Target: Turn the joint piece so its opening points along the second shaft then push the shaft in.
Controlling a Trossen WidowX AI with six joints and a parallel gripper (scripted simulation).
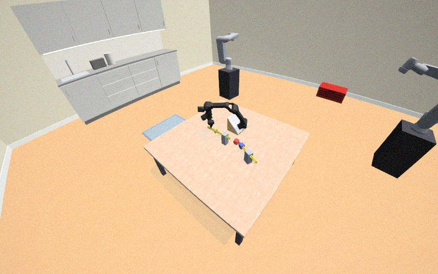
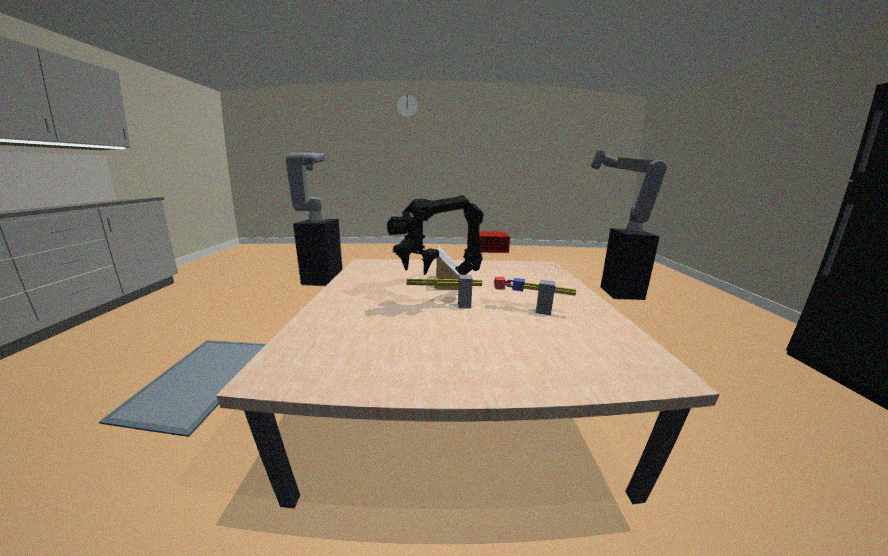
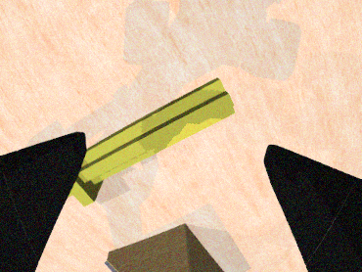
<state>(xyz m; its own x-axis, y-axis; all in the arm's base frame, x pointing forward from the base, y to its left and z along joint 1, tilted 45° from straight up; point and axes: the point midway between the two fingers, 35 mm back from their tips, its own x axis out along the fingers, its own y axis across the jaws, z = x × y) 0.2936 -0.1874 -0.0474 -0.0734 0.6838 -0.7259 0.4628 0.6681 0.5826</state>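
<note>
My gripper [image 1: 207, 122] [image 2: 416, 270] [image 3: 179, 148] is open and empty, above the outer end of the yellow second shaft [image 1: 220, 132] [image 2: 425, 282] [image 3: 122, 154]. In the wrist view the left finger overlaps the shaft near its collar; the shaft's end lies between the fingers. This shaft runs through a grey block [image 1: 225, 140] [image 2: 464, 294]. A gap separates its inner end from the red joint piece [image 1: 236, 141] [image 2: 500, 282]. The red piece is hinged to a blue part [image 1: 241, 145] [image 2: 518, 284] on the first shaft [image 1: 254, 158] [image 2: 564, 290], held by another grey block [image 1: 248, 157] [image 2: 544, 299]. The opening's direction is unclear.
A wedge-shaped block [image 1: 232, 125] [image 3: 157, 245] with a white sloping face stands on the table [image 1: 194, 167] [image 2: 458, 366], beside the arm's base and behind the second shaft. Two grey arms on black pedestals stand beyond the table.
</note>
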